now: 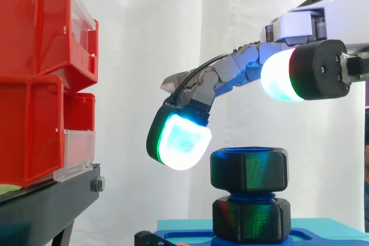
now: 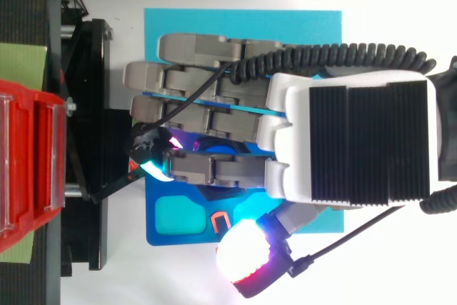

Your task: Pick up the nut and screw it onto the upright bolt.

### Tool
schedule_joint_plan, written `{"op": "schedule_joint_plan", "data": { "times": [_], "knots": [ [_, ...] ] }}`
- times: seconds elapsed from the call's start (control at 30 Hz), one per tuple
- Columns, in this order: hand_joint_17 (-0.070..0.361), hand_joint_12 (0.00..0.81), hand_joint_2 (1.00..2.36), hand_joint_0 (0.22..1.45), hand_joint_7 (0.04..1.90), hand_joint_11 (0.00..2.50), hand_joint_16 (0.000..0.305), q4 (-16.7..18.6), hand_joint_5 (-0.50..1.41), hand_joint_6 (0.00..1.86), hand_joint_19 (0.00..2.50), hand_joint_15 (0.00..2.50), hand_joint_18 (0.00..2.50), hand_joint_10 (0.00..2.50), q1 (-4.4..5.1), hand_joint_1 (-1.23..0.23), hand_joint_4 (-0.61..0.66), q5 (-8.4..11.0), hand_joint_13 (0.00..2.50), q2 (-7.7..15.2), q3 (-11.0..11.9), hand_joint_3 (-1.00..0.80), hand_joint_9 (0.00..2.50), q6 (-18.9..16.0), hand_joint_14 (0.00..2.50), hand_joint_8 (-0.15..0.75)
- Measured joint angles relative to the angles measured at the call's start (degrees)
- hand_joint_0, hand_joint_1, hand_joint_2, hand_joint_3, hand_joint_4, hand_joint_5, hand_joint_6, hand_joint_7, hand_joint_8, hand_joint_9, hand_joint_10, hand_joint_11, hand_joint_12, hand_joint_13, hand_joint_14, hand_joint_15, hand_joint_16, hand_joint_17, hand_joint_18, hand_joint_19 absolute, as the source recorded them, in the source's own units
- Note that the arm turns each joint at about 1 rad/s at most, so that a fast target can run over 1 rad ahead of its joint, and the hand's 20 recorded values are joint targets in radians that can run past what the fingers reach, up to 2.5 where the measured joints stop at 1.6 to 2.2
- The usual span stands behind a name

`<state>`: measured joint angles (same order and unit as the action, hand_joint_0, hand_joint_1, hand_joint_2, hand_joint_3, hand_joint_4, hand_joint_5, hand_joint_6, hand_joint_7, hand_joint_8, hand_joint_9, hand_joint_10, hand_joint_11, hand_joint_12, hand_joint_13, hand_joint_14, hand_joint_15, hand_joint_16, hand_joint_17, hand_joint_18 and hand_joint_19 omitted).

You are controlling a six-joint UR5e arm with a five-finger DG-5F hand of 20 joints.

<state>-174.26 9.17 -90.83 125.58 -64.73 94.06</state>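
One dark hex nut [image 1: 249, 169] sits on the upright blue bolt [image 1: 248, 196]. The bolt's thread shows as a short band below the nut and as a thin blue rim at its top. Under that band a second dark hex piece [image 1: 251, 219] stands on a blue plate [image 2: 175, 228]. Plate rests on a cyan slab [image 2: 214, 26], just right of the black stand [image 1: 46, 200]. Hand [image 2: 357, 141] reaches in from the right, above the bolt, holding nothing. Fingers [image 1: 230, 73] apart and nearly straight, sloping down to the left; seen from above they lie side by side over slab and plate. One fingertip pad [image 1: 180, 140], glowing cyan-white with a green edge, hangs just beside the nut's upper left corner; cannot tell whether it touches. Thumb pad [image 1: 281, 75], white with a green rim, is above and right of the nut, apart from it; from above it glows white and red at the near edge of the plate. Red bins [image 1: 34, 84] stacked on the stand at left, clear front strips facing right. White curtain [image 1: 150, 38] behind.
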Motion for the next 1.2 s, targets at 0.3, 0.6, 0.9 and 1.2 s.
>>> {"op": "schedule_joint_plan", "data": {
  "times": [0.3,0.6,0.9,1.2],
  "knots": [
    [0.095,0.348,1.0,0.49,1.08,0.0,0.042,-1.16,-0.07,0.5,0.0,0.0,0.0,0.0,0.05,-0.04,0.21,0.04,0.08,-0.04,-0.13,-0.5,0.32,-0.28,0.0,0.217],
    [0.089,0.341,1.0,0.5,1.3,0.0,0.039,-1.34,-0.04,0.5,0.0,0.0,0.0,0.0,-0.43,-0.06,0.18,-0.08,0.2,-0.06,-0.15,-0.5,0.43,-0.23,0.0,0.238],
    [0.077,0.316,1.0,0.51,1.5,0.0,0.034,-1.47,-0.01,0.5,0.0,0.0,0.0,0.0,-1.31,-0.1,0.17,-0.26,0.36,-0.07,-0.14,-0.5,0.58,-0.14,0.0,0.244],
    [0.058,0.248,1.0,0.53,1.29,0.0,0.026,-2.63,0.03,0.63,0.0,0.0,0.3,0.0,-2.02,-0.14,0.11,-0.37,0.65,-0.08,-0.14,-0.5,0.9,0.17,0.0,0.242]
  ]
}}
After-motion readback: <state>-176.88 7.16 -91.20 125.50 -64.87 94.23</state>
